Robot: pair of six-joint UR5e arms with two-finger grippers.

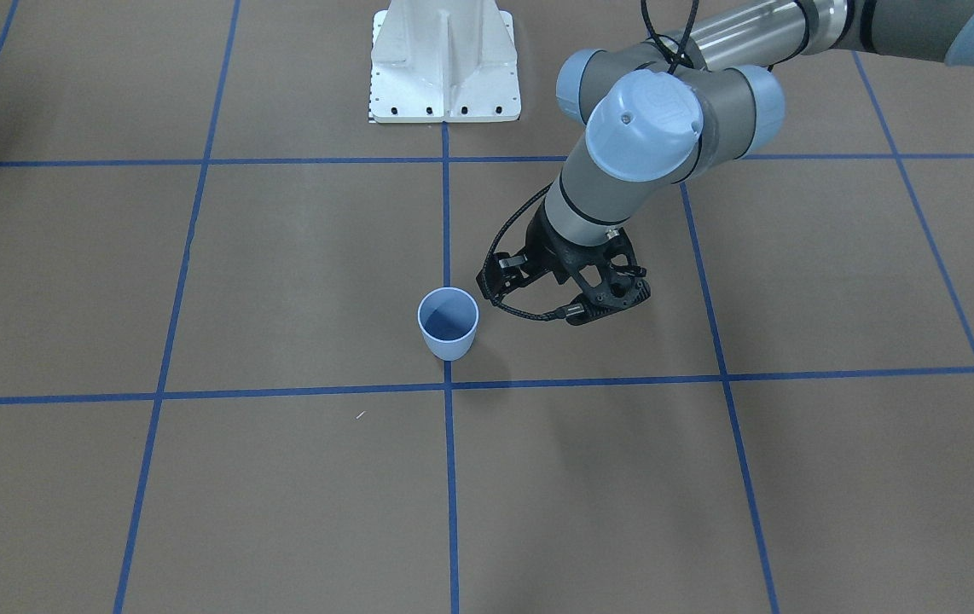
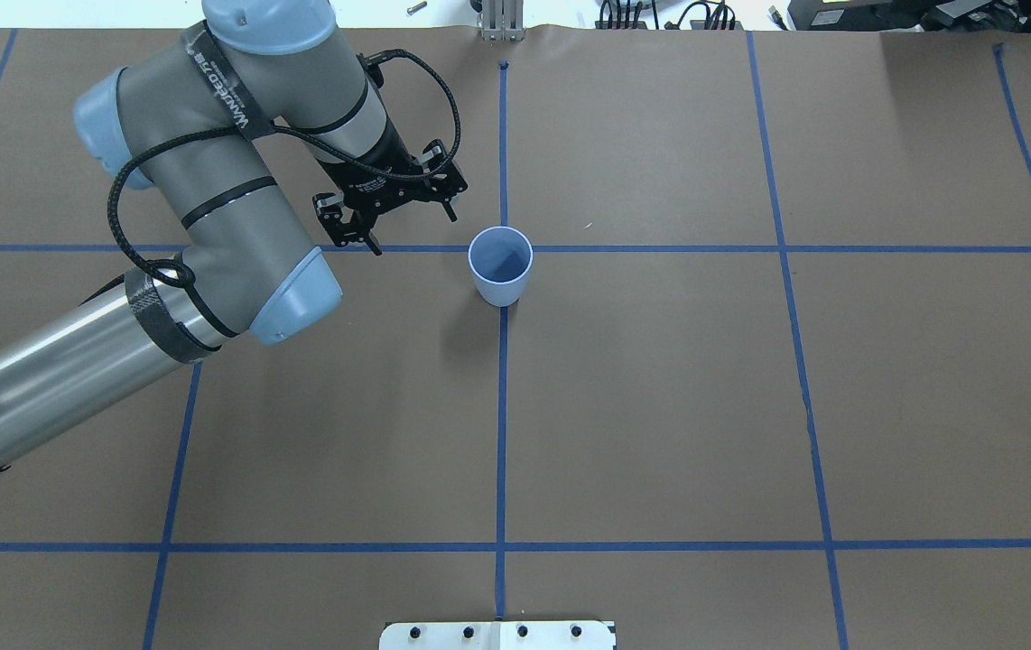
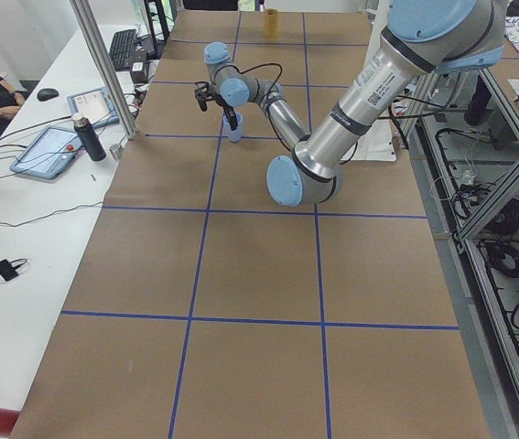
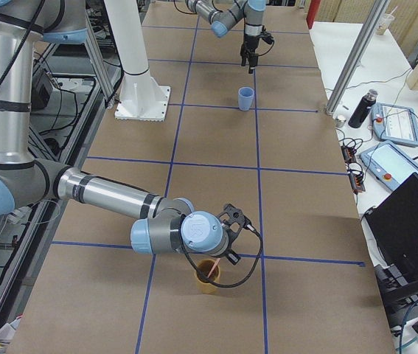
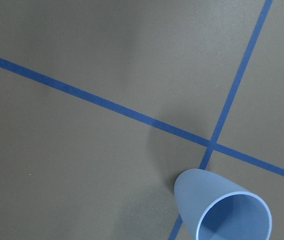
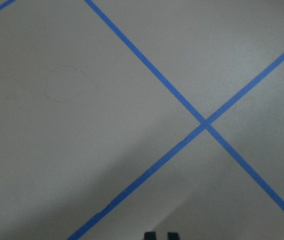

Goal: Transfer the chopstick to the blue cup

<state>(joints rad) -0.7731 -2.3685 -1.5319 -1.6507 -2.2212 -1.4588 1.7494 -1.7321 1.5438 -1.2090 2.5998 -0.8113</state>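
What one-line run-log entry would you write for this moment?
blue cup: upright, empty | left gripper: open, holding nothing, beside blue cup | right gripper: at orange cup, grip unclear | chopstick: in orange cup

The blue cup (image 2: 500, 287) stands upright by itself on the surface (image 2: 660, 406), mouth open to the air above. Bare brown paper lies along its far side and the side toward my right. My left end effector (image 2: 414, 230) hangs just beside it on the other side, apart from its wall, fingers spread with only air between them. My left arm (image 2: 227, 208) bulks behind that and closes off that approach. Well away down the surface my right end effector (image 4: 227, 247) sits over a tan cup (image 4: 209, 282), my right arm (image 4: 113, 195) stretched low beside it. Open paper lies between the two cups. A white base plate (image 2: 497, 635) occupies my near edge.
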